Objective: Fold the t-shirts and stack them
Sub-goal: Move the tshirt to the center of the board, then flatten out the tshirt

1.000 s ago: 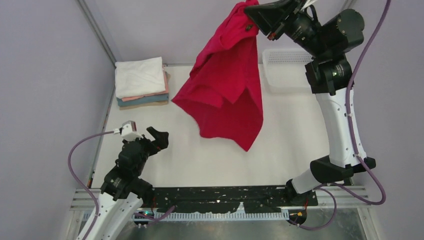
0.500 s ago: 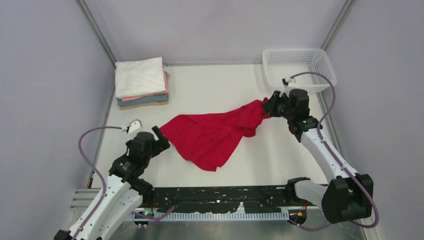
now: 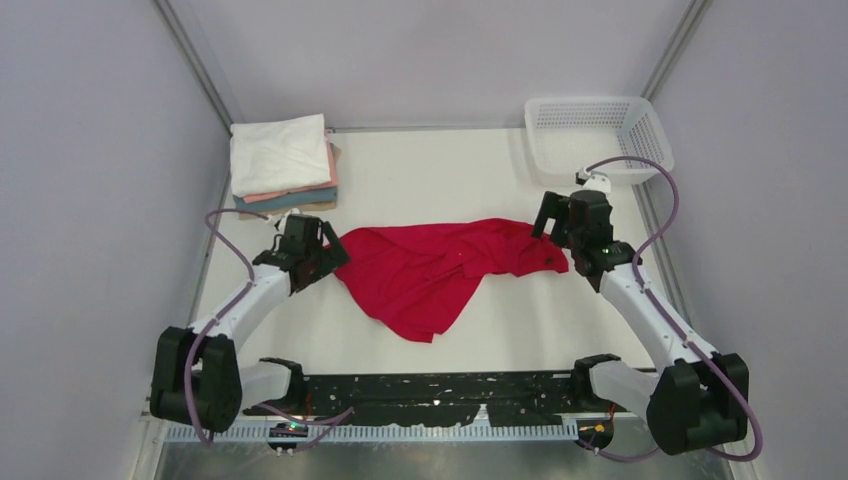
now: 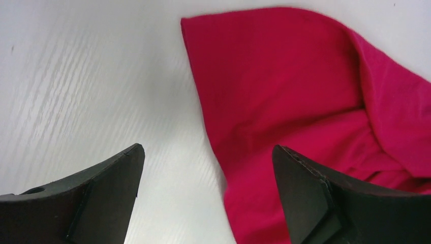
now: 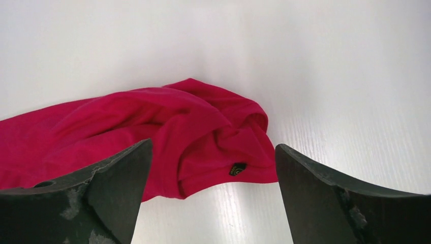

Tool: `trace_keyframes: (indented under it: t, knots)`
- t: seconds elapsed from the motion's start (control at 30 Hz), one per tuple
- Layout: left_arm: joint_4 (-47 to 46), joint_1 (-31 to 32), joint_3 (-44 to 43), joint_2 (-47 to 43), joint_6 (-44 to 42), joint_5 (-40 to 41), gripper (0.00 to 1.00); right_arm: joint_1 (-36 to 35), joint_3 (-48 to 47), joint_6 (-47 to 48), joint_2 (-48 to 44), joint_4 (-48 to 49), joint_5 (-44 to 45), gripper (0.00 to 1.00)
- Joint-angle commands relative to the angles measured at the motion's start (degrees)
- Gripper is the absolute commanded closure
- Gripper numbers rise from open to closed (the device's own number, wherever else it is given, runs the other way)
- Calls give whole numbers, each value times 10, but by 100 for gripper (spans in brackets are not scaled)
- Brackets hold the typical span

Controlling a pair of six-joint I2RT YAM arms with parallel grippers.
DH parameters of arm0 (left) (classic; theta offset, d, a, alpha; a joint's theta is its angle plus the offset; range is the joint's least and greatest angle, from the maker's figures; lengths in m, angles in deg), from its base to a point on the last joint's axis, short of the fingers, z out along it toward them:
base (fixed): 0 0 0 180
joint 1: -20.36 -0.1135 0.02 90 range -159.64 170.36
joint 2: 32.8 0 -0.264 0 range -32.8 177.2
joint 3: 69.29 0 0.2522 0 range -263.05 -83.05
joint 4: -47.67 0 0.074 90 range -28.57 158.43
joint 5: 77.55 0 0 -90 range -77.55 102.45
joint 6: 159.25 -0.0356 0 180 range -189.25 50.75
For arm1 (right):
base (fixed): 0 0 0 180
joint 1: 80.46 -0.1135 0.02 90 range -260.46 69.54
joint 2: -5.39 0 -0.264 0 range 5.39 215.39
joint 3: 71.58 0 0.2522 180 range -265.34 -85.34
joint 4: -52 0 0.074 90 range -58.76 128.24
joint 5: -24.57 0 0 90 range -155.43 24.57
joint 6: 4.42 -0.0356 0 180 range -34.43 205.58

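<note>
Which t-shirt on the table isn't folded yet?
The red t-shirt, lying crumpled and spread out mid-table. The others are neat folded rectangles in one stack at the far left, with a white one on top.

The left arm (image 3: 245,305) is stretching forward from its base, with its elbow folded low at the near left and its white forearm slanting toward the middle. The left gripper (image 3: 328,258) is pointing inward and tilting down, its 2 dark fingers (image 4: 101,203) standing wide apart in the wrist view. The right arm (image 3: 645,305) is mirroring that pose, with its elbow bent at the near right and its forearm angling forward and inward. The right gripper (image 3: 548,232) is also facing the middle and hanging low, its 2 scuffed fingers (image 5: 325,203) standing equally wide apart.
</note>
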Motion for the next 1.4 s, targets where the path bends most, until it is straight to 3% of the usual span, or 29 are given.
trace_keyframes:
  t: [0.0, 0.37, 0.57, 0.63, 0.7, 0.93, 1.07, 1.37]
  knots:
    - [-50, -37, -62, 76, -25, -53, 3, -21, 3, 2, -52, 7, 16, 5]
    - [-24, -47, -146, 217, -19, -88, 17, -22, 23, 0, -79, 21, -18, 5]
    - [46, -51, -214, 268, -39, -5, 17, -22, 24, 5, -82, 20, -19, 5]
    - [54, -60, -229, 287, -43, -10, 19, -22, 25, 8, -87, 20, -13, 5]
    - [65, -64, -245, 299, -42, -19, 23, -22, 25, 10, -90, 21, -8, 5]
    - [137, -63, -304, 336, -40, -40, 24, -22, 20, 15, -94, 15, -2, 5]
    - [133, -60, -305, 342, -14, -67, 28, -22, 25, 15, -108, 21, -27, 5]
    - [193, -21, -320, 352, 46, -48, 29, -22, 38, 11, -142, 31, -60, 5]
